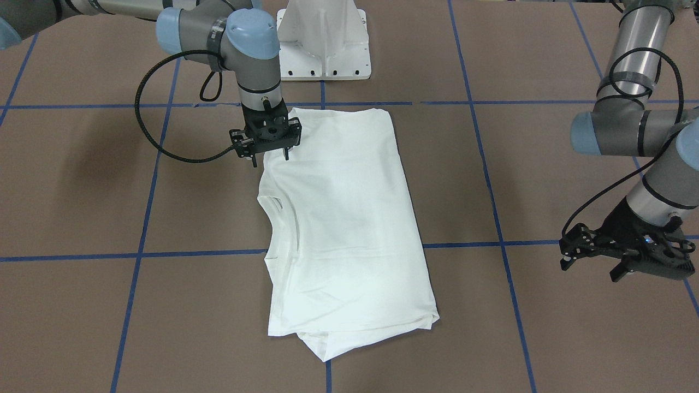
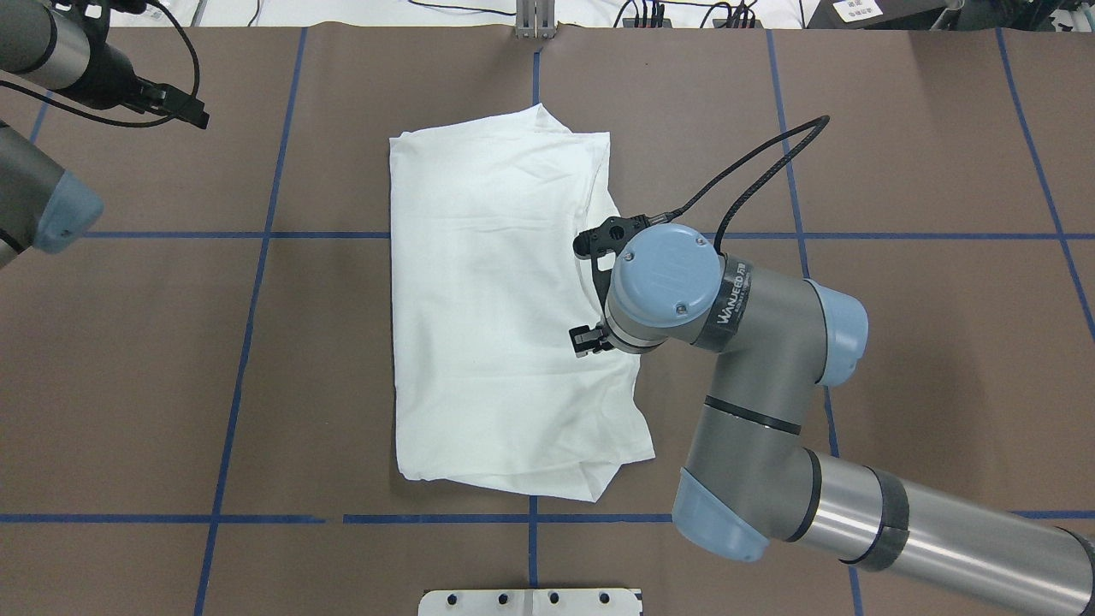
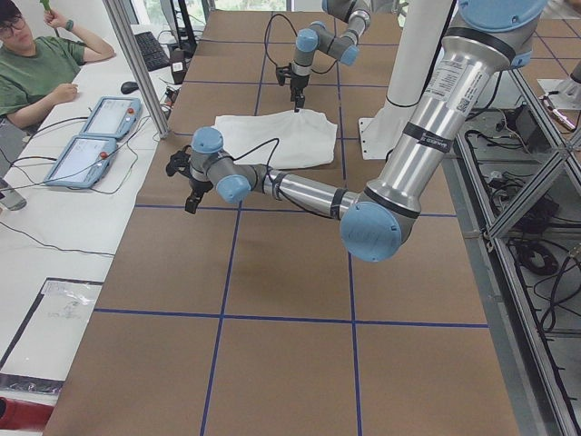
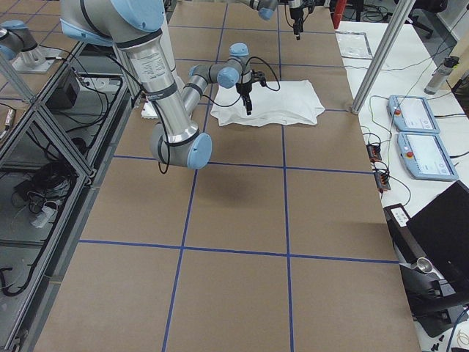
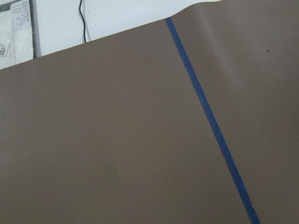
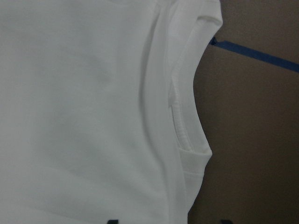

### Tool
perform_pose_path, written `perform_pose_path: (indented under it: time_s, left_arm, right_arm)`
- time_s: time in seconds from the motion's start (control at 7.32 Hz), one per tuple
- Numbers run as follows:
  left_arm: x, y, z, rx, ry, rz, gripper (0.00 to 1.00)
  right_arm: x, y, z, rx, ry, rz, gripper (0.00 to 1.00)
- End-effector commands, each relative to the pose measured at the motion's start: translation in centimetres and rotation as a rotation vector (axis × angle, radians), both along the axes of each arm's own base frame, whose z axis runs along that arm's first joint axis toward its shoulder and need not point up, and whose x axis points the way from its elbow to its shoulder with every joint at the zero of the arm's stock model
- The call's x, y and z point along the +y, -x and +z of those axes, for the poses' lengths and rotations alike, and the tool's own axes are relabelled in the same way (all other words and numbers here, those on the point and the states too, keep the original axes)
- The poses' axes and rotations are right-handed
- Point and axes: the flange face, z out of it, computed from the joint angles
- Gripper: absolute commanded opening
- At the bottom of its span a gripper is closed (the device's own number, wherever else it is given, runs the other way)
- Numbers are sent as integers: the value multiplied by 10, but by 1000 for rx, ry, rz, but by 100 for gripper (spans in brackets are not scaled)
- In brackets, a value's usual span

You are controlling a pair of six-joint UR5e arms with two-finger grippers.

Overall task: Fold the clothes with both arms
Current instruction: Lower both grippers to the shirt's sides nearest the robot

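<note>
A large white T-shirt [image 1: 349,218] lies folded into a long, roughly rectangular shape in the middle of a brown table [image 1: 82,180] marked with a grid of blue tape lines [image 1: 131,255]. The shirt sits just in front of the robot's white pedestal base [image 1: 323,38], with its long side running away from the robot. Its ribbed round collar [image 6: 184,79] curves along the edge on the robot's right side. At the far end, a lower layer of cloth pokes out in a loose point beyond the fold. The right arm [image 2: 753,342] reaches over that collar edge, and the right gripper [image 1: 271,157] points straight down above the shirt's border near the collar. Its two fingers stand apart with nothing gripped between them; whether the tips touch the cloth cannot be told. The left arm [image 1: 628,114] is well away from the shirt on the robot's left side of the table. The left gripper [image 1: 592,267] hangs over bare brown surface with its fingers spread wide and nothing in them. Its wrist camera shows the table, one strip of blue tape and a white area beyond the table's edge. In the left side view, a person in a green shirt [image 3: 41,68] sits beyond the table's edge.
</note>
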Motion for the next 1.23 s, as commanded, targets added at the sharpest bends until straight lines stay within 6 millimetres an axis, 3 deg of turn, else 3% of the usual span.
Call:
perform_pose_path:
  time_s: [0.0,0.27,0.41,0.55,0.68,0.82,1.09]
  left_arm:
    - [79,-24,-33,131,74,12,100]
    - [198,-78,-85,274,229,41,100]
    - [239,-119,-105,313,302,20,100]
    - [275,-163,-106,317,358,-6,100]
    - [304,-196,-110,328,404,-31,100]
    - [319,-218,-121,345,437,-27,100]
    - [348,-251,-133,361,469,-13,100]
  right_arm:
    - [10,-21,25,-225,66,73,100]
    - [26,-50,58,-336,141,147,100]
    - [28,-50,54,-343,148,153,100]
    - [29,-51,52,-347,146,152,100]
    - [29,-51,52,-346,147,152,100]
    - [28,-51,52,-346,146,154,100]
    - [29,-50,51,-347,145,152,100]
